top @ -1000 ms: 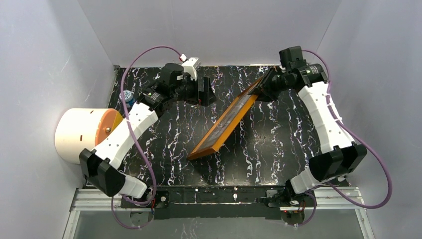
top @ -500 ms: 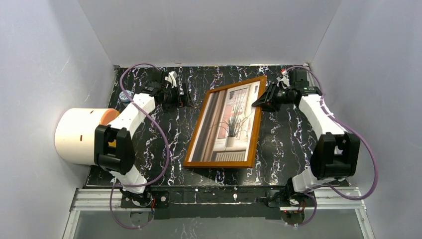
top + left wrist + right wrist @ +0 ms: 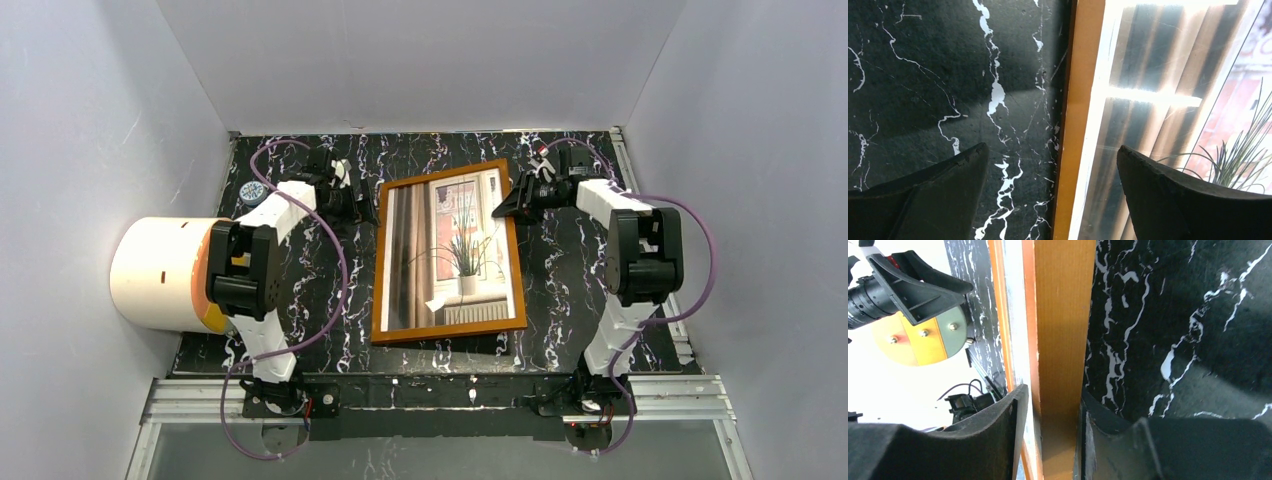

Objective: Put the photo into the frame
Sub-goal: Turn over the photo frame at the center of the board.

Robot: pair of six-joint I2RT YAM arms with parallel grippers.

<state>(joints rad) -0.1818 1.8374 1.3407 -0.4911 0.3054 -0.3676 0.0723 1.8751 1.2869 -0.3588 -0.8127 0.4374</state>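
We cannot tell whether the right fingers (image 3: 978,440) press on the frame (image 3: 450,333). In the right wrist view they stand part-way apart, one on each side of its right-hand rail. The outer finger lies against the wood, and a thin pale strip shows between the inner finger and the rail. The left fingers (image 3: 938,190) are spread wide and hold nothing. One tip is over the black marbled surface (image 3: 560,290) and the other over the glass, with the left-hand rail between them. Both are cut off by the lower edge of the left wrist view, and we cannot tell whether they touch anything. Bright glare bars wash out part of the photo (image 3: 450,250) in that view. In the top view the frame is tilted over the middle of the surface, its right side raised, with its long sides running up the picture. The photo sits behind the glass and fills the opening. At the left of that view the left arm partly covers a white cylinder (image 3: 155,272) with an orange face. A small bluish round thing (image 3: 252,192) at the upper left is too small to identify. We count one frame, one photo, two arms, two pairs of fingers and one cylinder.
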